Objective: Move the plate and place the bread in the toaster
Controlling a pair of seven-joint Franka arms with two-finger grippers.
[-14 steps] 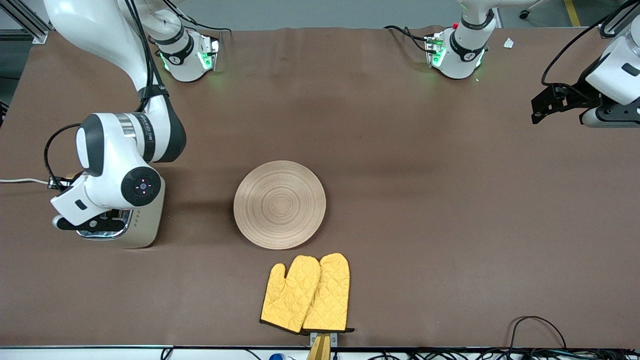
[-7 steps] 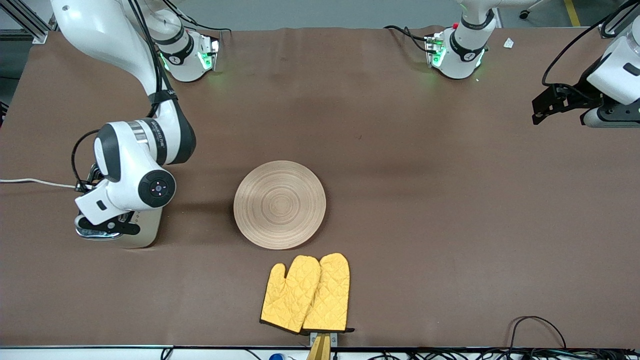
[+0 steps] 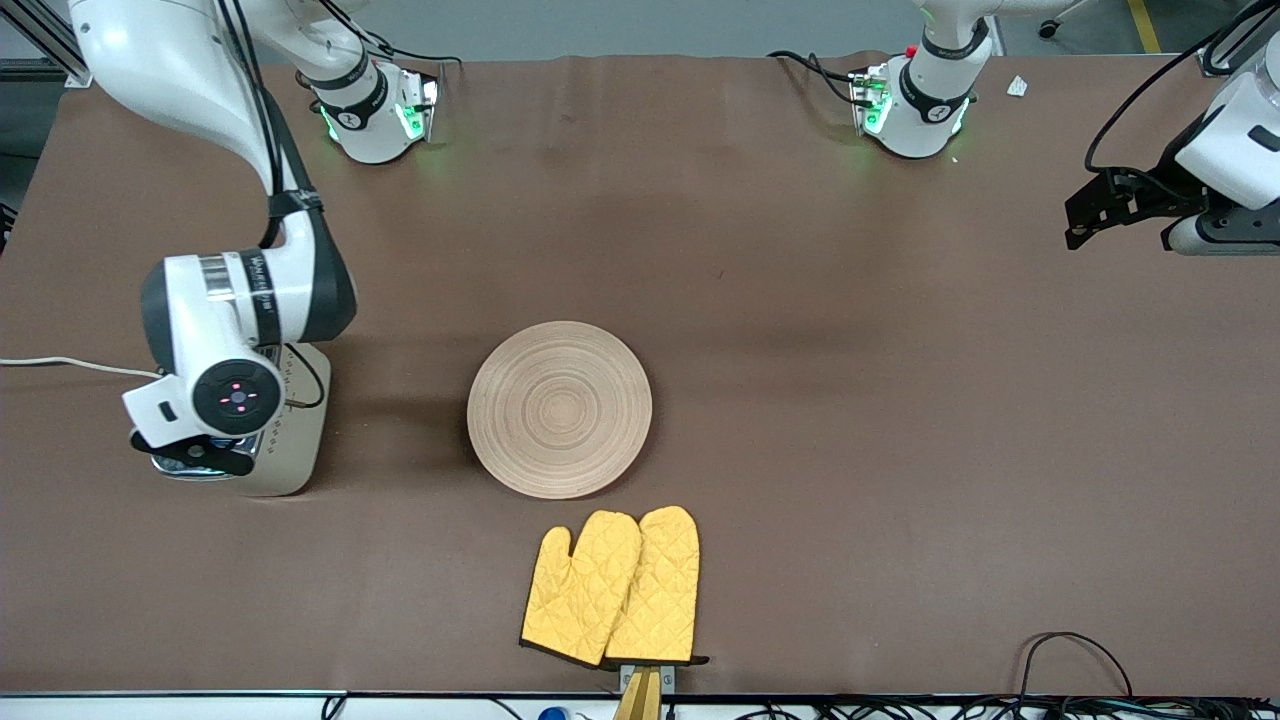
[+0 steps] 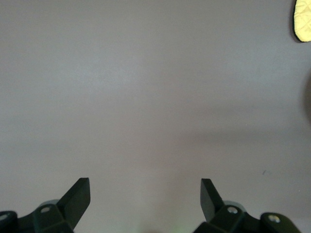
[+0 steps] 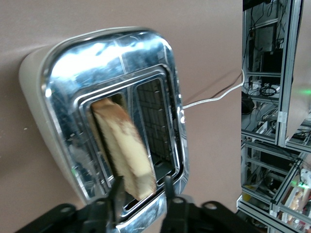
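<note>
The right gripper [image 5: 141, 194] was opening its jaws near the brown speckled bread slice [image 5: 124, 145], tilted in a slot of the cream chrome-topped toaster [image 5: 116, 82]. The left gripper [image 4: 145, 196] waited over bare counter [image 4: 146, 97], jaws spread.

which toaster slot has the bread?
In the right wrist view, the brown speckled bread slice stands tilted in the slot of the cream chrome-topped toaster directly under the right end effector. The adjacent slot shows only bare wire grille.

A high front camera faces me across the surface [image 3: 800, 350], while my right wrist camera looks closely down past my right gripper [image 5: 141, 191] onto the toaster [image 5: 116, 111] both views share.
</note>
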